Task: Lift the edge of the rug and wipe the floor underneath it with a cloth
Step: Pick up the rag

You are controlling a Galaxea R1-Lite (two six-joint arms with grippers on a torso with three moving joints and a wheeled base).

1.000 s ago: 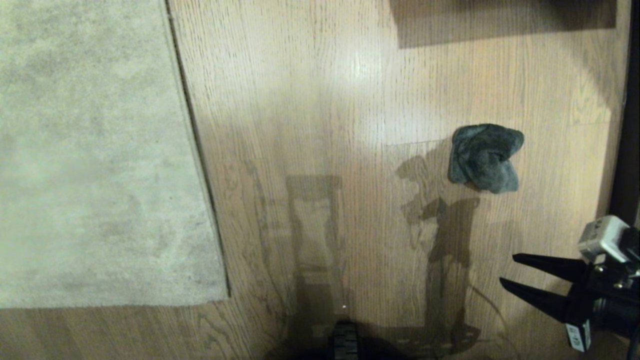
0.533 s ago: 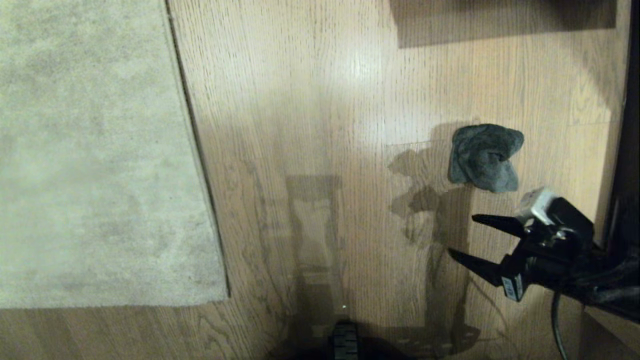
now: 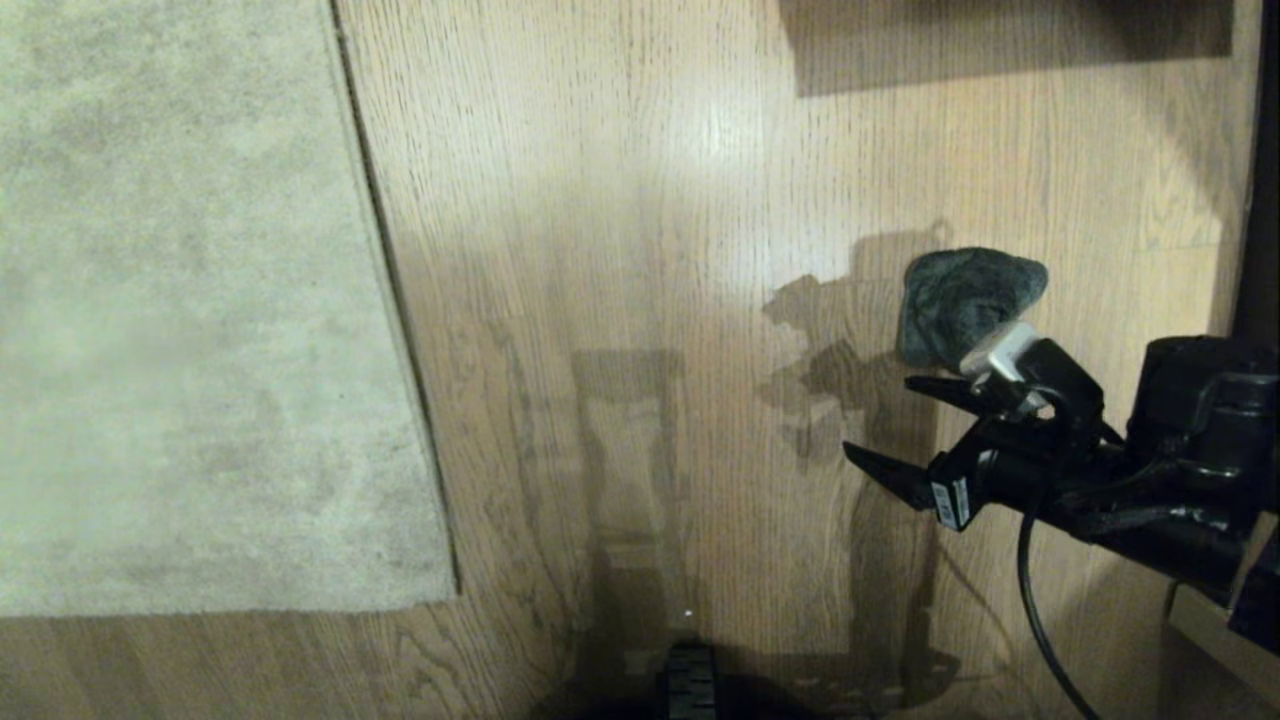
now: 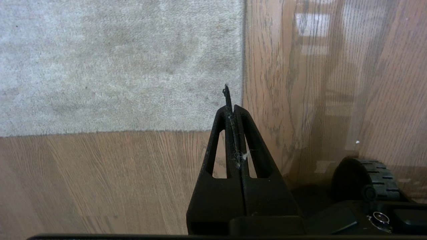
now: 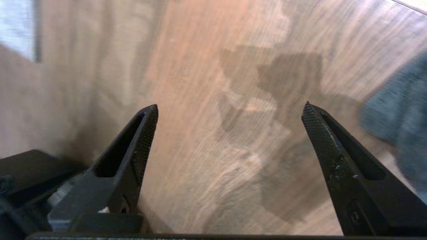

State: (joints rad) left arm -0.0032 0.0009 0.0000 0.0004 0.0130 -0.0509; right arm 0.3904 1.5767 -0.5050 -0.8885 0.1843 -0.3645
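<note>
The right gripper point(image 3: 893, 428) hangs over the floor point(image 3: 640, 250) with its jaws spread wide and empty. Just past its far finger lies the cloth point(image 3: 965, 295), bunched, likely soft and light: pinch a raised fold. Far across, the rug edge point(image 3: 385, 290) lies flat.
</note>
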